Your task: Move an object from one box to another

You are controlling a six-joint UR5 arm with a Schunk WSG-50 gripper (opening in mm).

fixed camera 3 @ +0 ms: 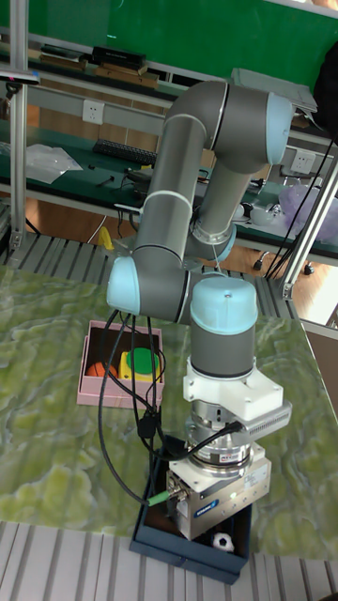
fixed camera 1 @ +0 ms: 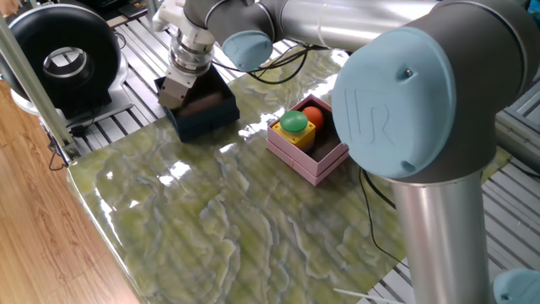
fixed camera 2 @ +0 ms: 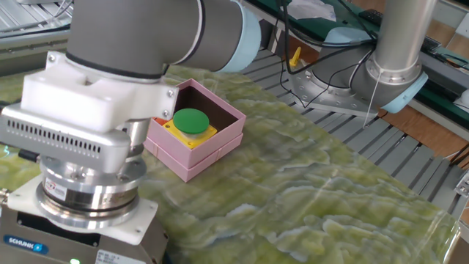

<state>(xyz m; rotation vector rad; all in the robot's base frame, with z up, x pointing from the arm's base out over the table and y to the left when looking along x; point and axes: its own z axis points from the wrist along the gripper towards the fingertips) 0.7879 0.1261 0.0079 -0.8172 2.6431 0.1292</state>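
navy box (fixed camera 1: 205, 112) sat at the desk (fixed camera 1: 253, 211) edge, a small white-and-black object (fixed camera 3: 221, 542) on its floor | jaws (fixed camera 1: 172, 95) hung down inside the box, level with the object; spread or pressed together: cannot tell | pink box (fixed camera 1: 308, 145) stood apart from the navy box, holding a green-topped yellow piece (fixed camera 2: 190, 125) and an orange ball (fixed camera 1: 313, 116)

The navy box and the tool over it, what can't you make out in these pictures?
- Tool fingers: hidden in every view by its own body, open or shut unknown.
- Navy box floor: mostly covered by the tool in the tall view.
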